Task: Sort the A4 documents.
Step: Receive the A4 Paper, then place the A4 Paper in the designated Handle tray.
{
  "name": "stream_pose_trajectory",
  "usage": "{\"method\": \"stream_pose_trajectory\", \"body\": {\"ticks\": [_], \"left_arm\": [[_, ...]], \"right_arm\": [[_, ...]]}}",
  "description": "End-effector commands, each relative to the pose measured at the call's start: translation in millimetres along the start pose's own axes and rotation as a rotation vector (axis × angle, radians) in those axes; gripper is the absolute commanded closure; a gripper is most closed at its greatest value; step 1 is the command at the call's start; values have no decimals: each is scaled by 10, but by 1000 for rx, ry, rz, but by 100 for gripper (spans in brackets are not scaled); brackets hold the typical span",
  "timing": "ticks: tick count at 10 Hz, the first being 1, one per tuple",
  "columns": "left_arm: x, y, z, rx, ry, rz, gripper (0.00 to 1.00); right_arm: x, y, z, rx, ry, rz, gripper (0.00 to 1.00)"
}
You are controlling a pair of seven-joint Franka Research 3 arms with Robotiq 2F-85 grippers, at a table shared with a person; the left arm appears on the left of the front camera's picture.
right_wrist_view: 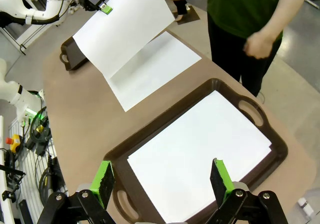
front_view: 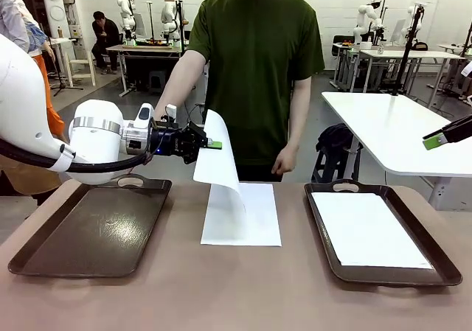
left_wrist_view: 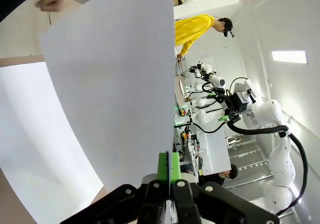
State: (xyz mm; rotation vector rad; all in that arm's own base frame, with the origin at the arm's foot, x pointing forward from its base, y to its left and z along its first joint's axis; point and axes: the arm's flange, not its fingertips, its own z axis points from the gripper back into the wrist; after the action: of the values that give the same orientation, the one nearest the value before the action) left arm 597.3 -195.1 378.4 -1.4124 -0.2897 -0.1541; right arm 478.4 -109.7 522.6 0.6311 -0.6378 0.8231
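One A4 sheet (front_view: 221, 167) pinched by left pincer (front_view: 214, 145); right pincer (right_wrist_view: 161, 164) agape

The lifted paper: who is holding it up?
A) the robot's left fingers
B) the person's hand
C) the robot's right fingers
A: the left fingers are pinched shut on the top edge of the paper, and the person's hand hangs away from it.

Lab: white worktables (front_view: 383, 132) and equipment stands (front_view: 408, 51).
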Motion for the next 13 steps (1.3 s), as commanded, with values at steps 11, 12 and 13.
{"method": "stream_pose_trajectory", "body": {"ticks": [11,12,13], "left_arm": [[-123,-306,315,41,58,-71,99],[-181,-562,533,73,67,-113,99],[-242,-755,729,69,115,-129,99]], "right_arm": [[2,6,-6,2,1,5,0],[2,6,-6,2,1,5,0],[2,6,-6,2,1,5,0]]}}
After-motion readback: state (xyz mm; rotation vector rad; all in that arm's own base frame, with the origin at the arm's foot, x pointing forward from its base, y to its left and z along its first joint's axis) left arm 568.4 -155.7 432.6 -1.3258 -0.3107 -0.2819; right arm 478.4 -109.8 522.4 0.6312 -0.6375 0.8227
